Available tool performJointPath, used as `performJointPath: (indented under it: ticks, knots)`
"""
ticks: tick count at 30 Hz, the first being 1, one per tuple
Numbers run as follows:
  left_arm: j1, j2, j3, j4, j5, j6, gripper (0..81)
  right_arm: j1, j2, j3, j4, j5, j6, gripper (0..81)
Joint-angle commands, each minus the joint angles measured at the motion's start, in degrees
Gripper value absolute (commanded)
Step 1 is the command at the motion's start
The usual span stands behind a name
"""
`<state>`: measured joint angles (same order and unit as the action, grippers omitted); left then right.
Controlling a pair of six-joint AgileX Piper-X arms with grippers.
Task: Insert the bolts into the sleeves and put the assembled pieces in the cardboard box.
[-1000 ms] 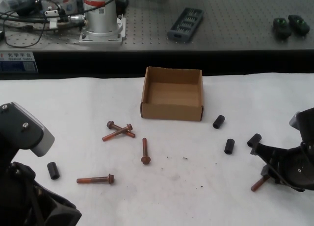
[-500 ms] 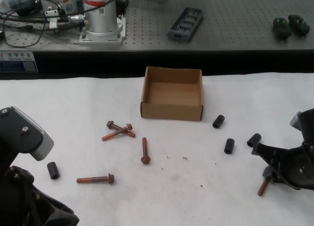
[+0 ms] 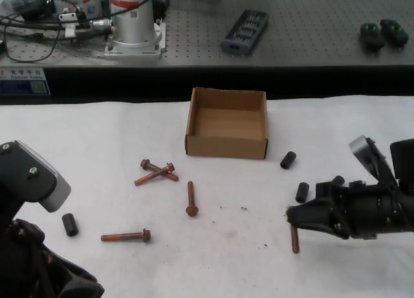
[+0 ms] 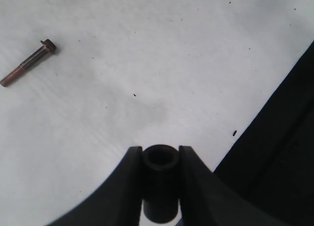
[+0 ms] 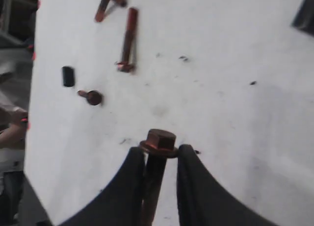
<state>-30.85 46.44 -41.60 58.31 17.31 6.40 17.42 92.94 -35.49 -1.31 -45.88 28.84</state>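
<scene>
— What's clamped?
— Left gripper (image 4: 159, 152) pinches a black sleeve (image 4: 160, 182), its lower end hidden between the fingers (image 4: 198, 187). Right gripper (image 5: 160, 150) grips a bolt (image 5: 158, 140) under the head, shank cut off.
— Room?
— Bare white cloth (image 3: 246, 253) runs to the cardboard box (image 3: 226, 146), open-topped, floor showing.

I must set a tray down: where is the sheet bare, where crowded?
Bare: the sheet left of the cardboard box, beyond the crossed bolts; also the front patch between the middle bolt and the held bolt. Crowded: the sleeves right of the box.
</scene>
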Motion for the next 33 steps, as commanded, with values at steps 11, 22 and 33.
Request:
performJointPath:
  ticks: [11, 22, 33]
  knots:
    - [0.1, -0.4, -0.3, -1.7, -0.1, -0.4, 0.6, 9.9, 0.0, -19.3, 42.7, 32.2, -24.7, 7.2]
    - [0.1, -0.4, -0.3, -1.8, -0.1, -0.4, 0.6, 12.7, 3.3, -20.4, 46.7, 53.1, -28.8, 7.2]
    - [0.1, -0.4, -0.3, -1.4, -0.1, -0.4, 0.6, 12.7, 7.6, -20.4, 47.4, 54.3, -29.8, 7.0]
